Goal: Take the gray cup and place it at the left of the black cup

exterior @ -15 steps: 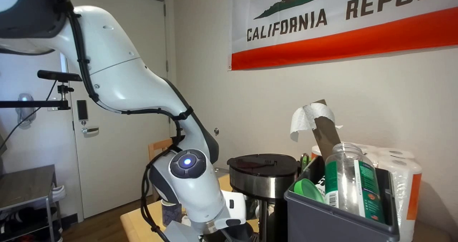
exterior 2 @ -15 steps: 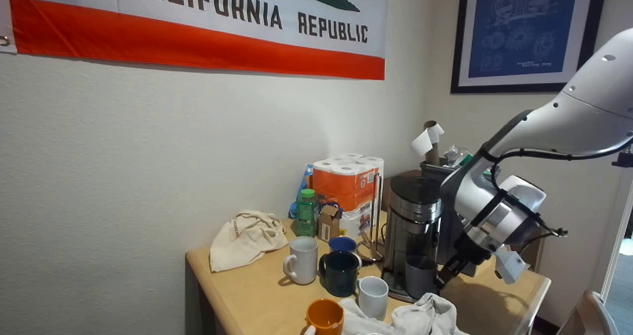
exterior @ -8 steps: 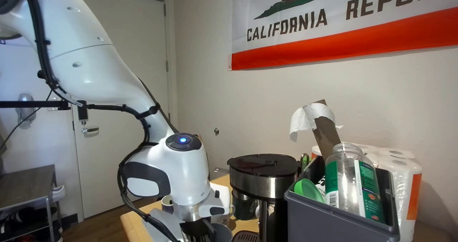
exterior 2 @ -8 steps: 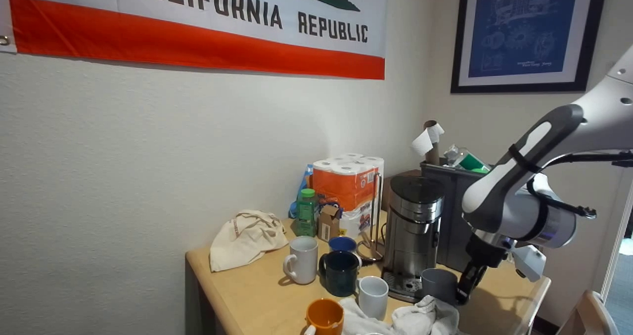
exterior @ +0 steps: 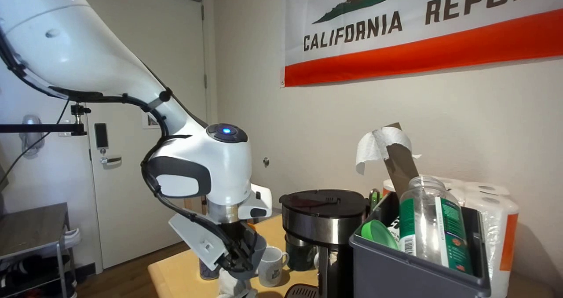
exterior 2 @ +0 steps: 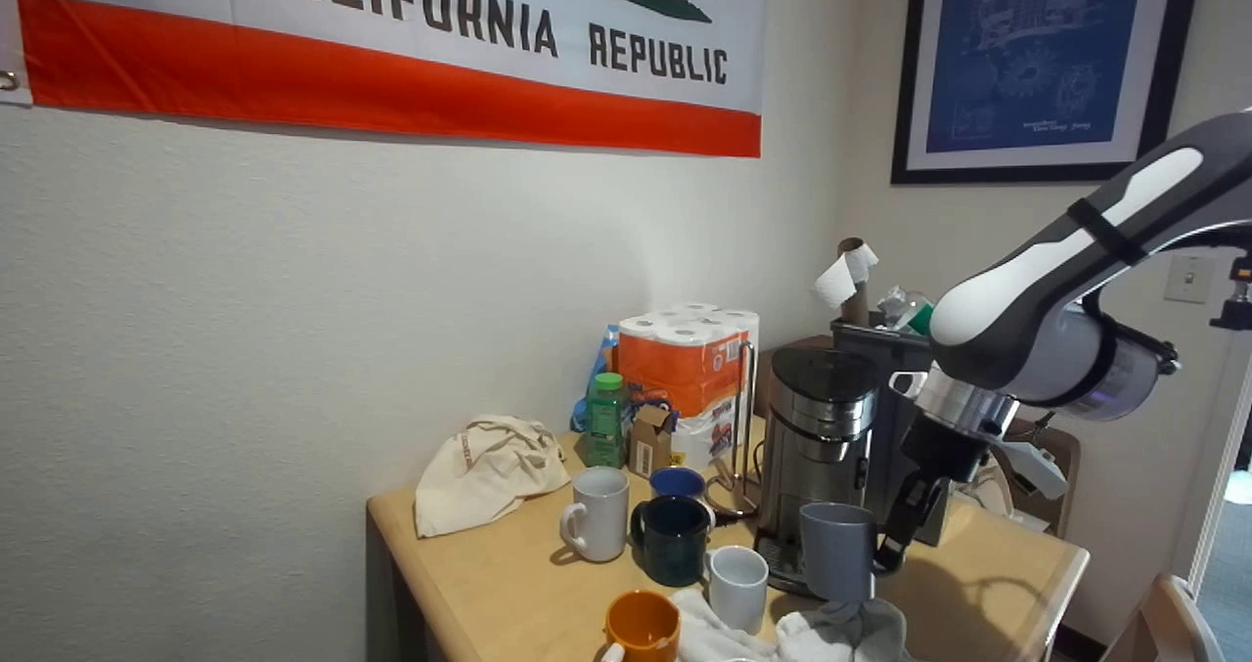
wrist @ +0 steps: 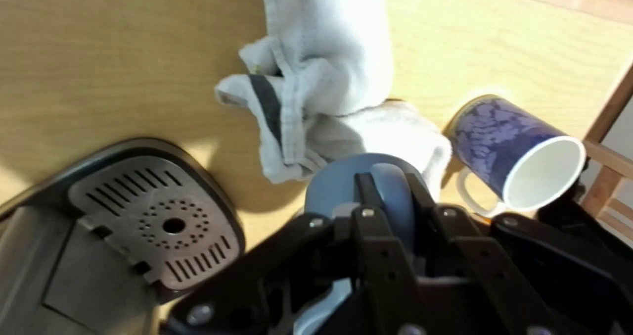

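Exterior view, gray cup [exterior 2: 838, 556] nearly upright, mouth up

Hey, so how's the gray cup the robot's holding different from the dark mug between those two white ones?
The gray cup is blue-gray, while the dark mug is nearly black. The gray cup is held above the table by the jaws; the dark mug stands on the table. The gray cup's handle is caught between the jaws; the dark mug's handle is free. Both are open-topped with a handle.
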